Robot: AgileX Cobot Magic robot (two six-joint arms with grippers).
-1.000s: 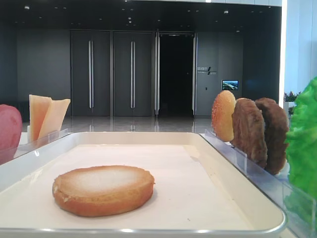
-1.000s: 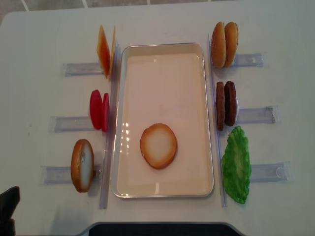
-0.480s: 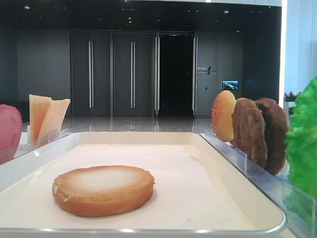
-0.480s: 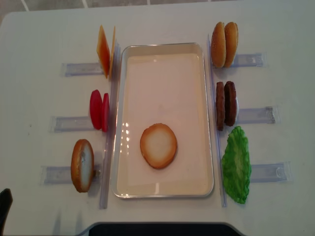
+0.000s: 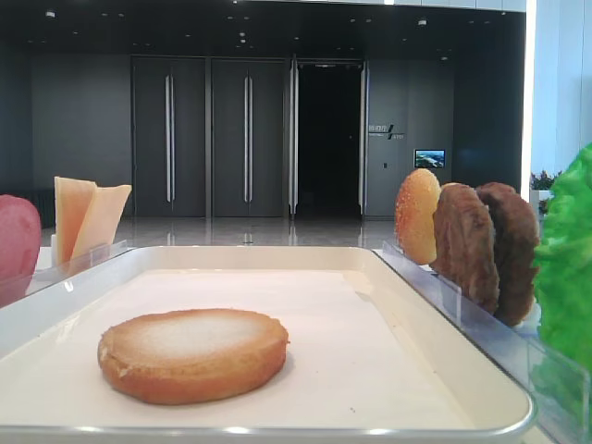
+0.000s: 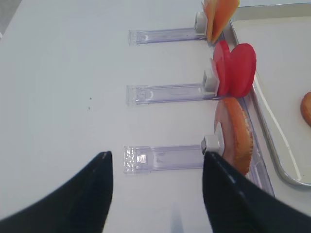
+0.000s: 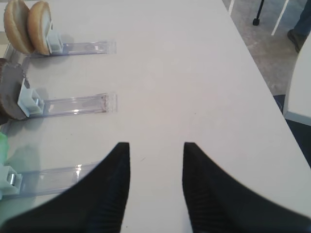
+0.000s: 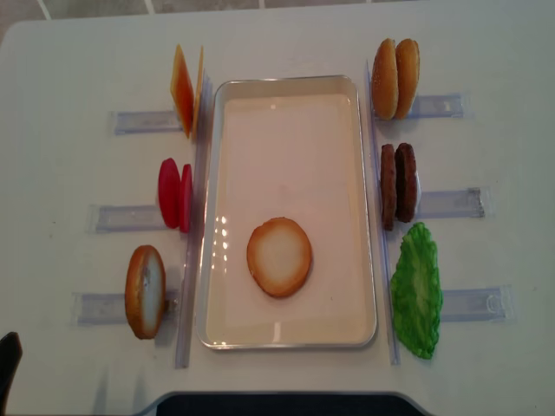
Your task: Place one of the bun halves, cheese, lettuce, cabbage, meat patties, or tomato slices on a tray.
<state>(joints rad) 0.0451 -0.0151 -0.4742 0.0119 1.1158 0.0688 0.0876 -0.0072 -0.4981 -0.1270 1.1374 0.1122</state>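
Note:
A flat bun half (image 8: 279, 256) lies pale face up on the cream tray (image 8: 290, 147), towards its near end, with nothing touching it. It also shows low in the front view as bun half (image 5: 192, 354). My left gripper (image 6: 156, 154) is open and empty over the table, left of a bun half (image 6: 236, 133) standing in its rack. Beyond that stand the tomato slices (image 6: 235, 68) and cheese (image 6: 218, 14). My right gripper (image 7: 156, 144) is open and empty over bare table, right of the racks holding meat patties (image 8: 397, 185) and lettuce (image 8: 416, 290). The cabbage is out of view.
Clear plastic racks (image 8: 139, 121) flank the tray on both sides. Two domed seeded buns (image 8: 395, 78) stand at the far right. A dark sliver of the left arm (image 8: 7, 368) shows at the bottom-left corner. The table edge (image 7: 252, 68) runs to the right of my right gripper.
In the overhead view the dark tip of the left arm has drawn back down toward the bottom-left corner. The bun half and tray have not moved.

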